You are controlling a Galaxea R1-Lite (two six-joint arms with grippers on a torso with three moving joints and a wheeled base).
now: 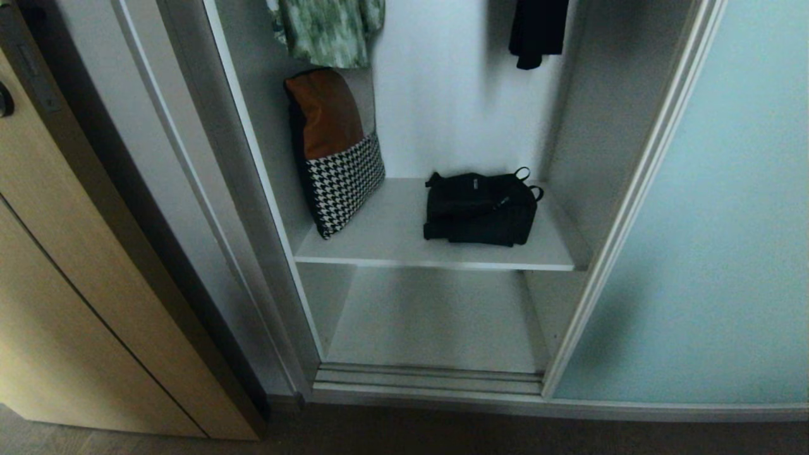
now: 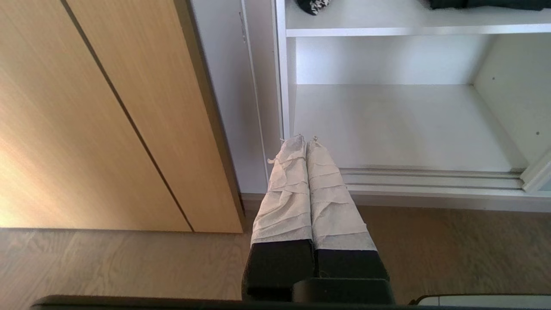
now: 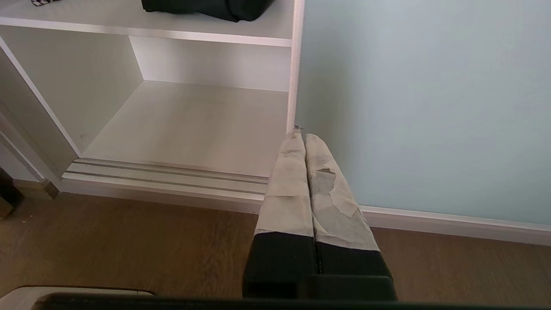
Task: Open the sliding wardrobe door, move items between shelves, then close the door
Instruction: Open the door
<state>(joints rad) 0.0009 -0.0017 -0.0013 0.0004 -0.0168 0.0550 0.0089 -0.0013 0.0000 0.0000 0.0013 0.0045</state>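
Door: the sliding wardrobe door [image 1: 708,253] stands slid aside, just beside the right gripper [image 3: 304,137].
Jaws: left gripper [image 2: 306,140] and right both clenched, empty.
Black bag [image 1: 480,207]: on the upper shelf [image 1: 436,256], above and beyond both jaws, long axis across the shelf.
Houndstooth pillow [image 1: 338,177]: same shelf, leaning upright, beyond the left jaws.
Nearer arm: likely the right for the bag.
Lower shelf [image 2: 400,129]: directly ahead of the jaws.

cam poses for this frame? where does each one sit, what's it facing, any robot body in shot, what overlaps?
Head: high, looking forward and down into the open wardrobe at the soft black fabric bag on the upper flat white shelf; no arm shows.
Left wrist: low, behind the shut left pincer, facing the bare white lower shelf and the light wood door.
Right wrist: low, behind the shut right pincer, facing the frosted pale blue-green sliding door.
Shared: both shelves and the bag appear in all three.
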